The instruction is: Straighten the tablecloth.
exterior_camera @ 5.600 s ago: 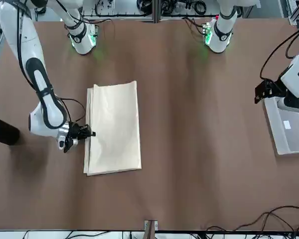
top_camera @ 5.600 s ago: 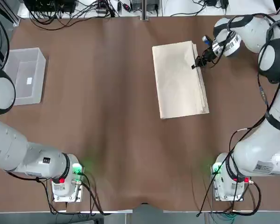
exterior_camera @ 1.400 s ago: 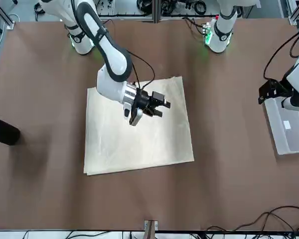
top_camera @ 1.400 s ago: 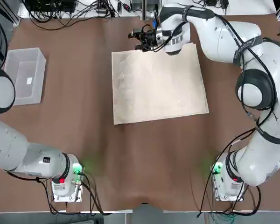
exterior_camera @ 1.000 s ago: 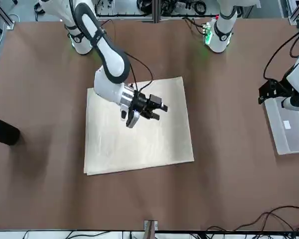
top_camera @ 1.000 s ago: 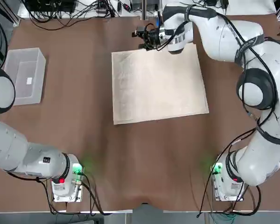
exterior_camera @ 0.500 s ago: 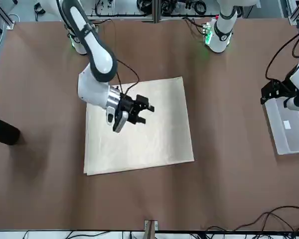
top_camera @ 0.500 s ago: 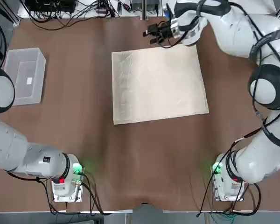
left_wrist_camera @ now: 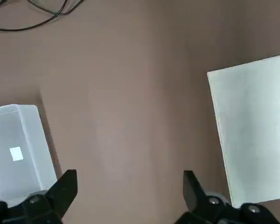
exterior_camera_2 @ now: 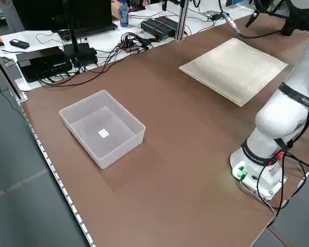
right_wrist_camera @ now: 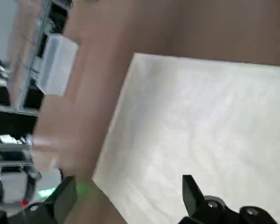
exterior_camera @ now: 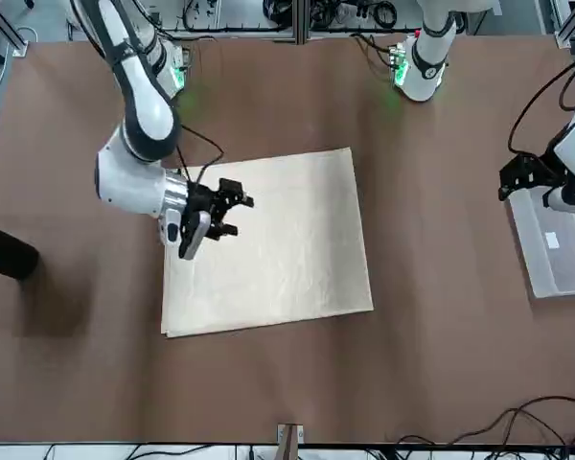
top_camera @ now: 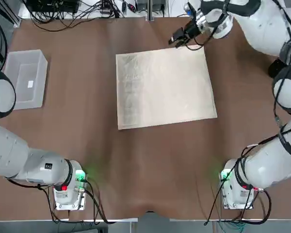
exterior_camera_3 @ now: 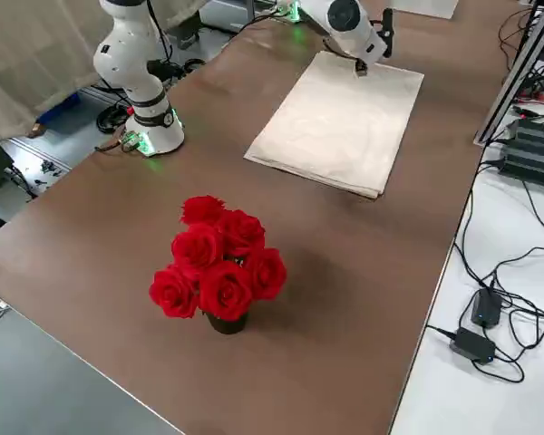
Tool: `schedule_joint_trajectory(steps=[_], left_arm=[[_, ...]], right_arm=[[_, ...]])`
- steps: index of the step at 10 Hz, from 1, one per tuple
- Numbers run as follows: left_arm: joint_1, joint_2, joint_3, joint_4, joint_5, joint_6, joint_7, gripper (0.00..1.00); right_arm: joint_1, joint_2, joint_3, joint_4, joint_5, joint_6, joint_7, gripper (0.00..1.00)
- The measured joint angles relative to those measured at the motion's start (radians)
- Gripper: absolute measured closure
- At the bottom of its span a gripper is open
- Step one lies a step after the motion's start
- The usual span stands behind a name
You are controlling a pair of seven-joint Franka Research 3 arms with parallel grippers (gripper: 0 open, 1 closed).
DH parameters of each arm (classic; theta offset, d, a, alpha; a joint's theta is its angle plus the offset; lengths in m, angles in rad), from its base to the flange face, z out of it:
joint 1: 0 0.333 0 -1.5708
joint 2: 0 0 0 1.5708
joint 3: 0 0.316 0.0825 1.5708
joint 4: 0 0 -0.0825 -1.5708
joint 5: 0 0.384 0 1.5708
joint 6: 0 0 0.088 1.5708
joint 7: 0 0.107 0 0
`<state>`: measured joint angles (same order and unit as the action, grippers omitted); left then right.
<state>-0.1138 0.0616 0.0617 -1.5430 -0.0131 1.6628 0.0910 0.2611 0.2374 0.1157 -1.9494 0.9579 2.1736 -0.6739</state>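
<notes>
A wide worktop [top_camera: 111, 160] draped in a brown, faintly wrinkled covering [exterior_camera: 441, 364] fills the space. Past its far edge runs a white bench strewn with black cables [top_camera: 63, 14] and dark electronics boxes [exterior_camera_2: 162, 27] — a monitor [exterior_camera_2: 87, 13] and a blue-capped bottle [exterior_camera_2: 123, 14] stand there too. An aluminium post [exterior_camera_3: 517, 68] rises at that edge. Beside the worktop, a power adapter [exterior_camera_3: 482, 326] lies on a white surface. A pale curtain [exterior_camera_3: 36, 54] hangs at one side, above a grey floor [exterior_camera_3: 45, 381]. Even, soft light — only faint shadows.
</notes>
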Motion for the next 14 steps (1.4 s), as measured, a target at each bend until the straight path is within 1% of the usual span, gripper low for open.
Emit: schedule_joint_trajectory(steps=[1, 3, 4, 5, 6, 7, 8, 9, 10, 11, 12, 14], left_arm=[[0.001, 0.0, 0.001, 0.003, 0.0, 0.0, 0.0, 0.0], [0.008, 0.0, 0.002, 0.008, 0.0, 0.0, -0.001, 0.0], [0.011, 0.0, 0.003, 0.01, 0.0, 0.0, -0.002, 0.0], [0.011, 0.0, 0.003, 0.011, 0.0, 0.0, -0.011, 0.0], [0.011, 0.0, 0.003, 0.011, 0.0, -0.001, -0.023, 0.01], [0.011, 0.0, 0.003, 0.011, 0.0, -0.002, -0.034, 0.01], [0.011, 0.0, 0.003, 0.011, 0.0, -0.003, -0.037, 0.01], [0.011, 0.0, 0.003, 0.011, 0.0, -0.004, -0.037, 0.01], [0.011, 0.0, 0.003, 0.011, 0.0, -0.005, -0.037, 0.01], [0.011, 0.0, 0.003, 0.011, 0.0, -0.005, -0.037, 0.01], [0.011, 0.0, 0.003, 0.011, 0.0, -0.005, -0.037, 0.01], [0.011, 0.0, 0.003, 0.011, 0.0, -0.006, -0.037, 0.01]], right_arm=[[-0.06, -0.028, -0.003, -0.008, -0.117, -0.079, 0.003, 0.0], [-0.181, -0.089, -0.009, -0.002, -0.299, -0.241, 0.046, 0.0], [-0.218, -0.118, -0.009, 0.021, -0.407, -0.313, 0.11, 0.0], [-0.234, -0.138, -0.01, 0.066, -0.523, -0.386, 0.205, 0.0], [-0.236, -0.149, -0.008, 0.128, -0.641, -0.456, 0.311, 0.0], [-0.235, -0.155, -0.006, 0.188, -0.724, -0.518, 0.388, 0.0], [-0.236, -0.165, -0.011, 0.23, -0.763, -0.56, 0.437, 0.0], [-0.237, -0.183, -0.031, 0.252, -0.78, -0.583, 0.475, 0.0], [-0.239, -0.202, -0.064, 0.279, -0.805, -0.612, 0.512, 0.0], [-0.243, -0.214, -0.095, 0.33, -0.842, -0.66, 0.553, 0.0], [-0.251, -0.22, -0.113, 0.393, -0.873, -0.714, 0.588, 0.0], [-0.276, -0.229, -0.12, 0.496, -0.954, -0.779, 0.622, 0.0]])
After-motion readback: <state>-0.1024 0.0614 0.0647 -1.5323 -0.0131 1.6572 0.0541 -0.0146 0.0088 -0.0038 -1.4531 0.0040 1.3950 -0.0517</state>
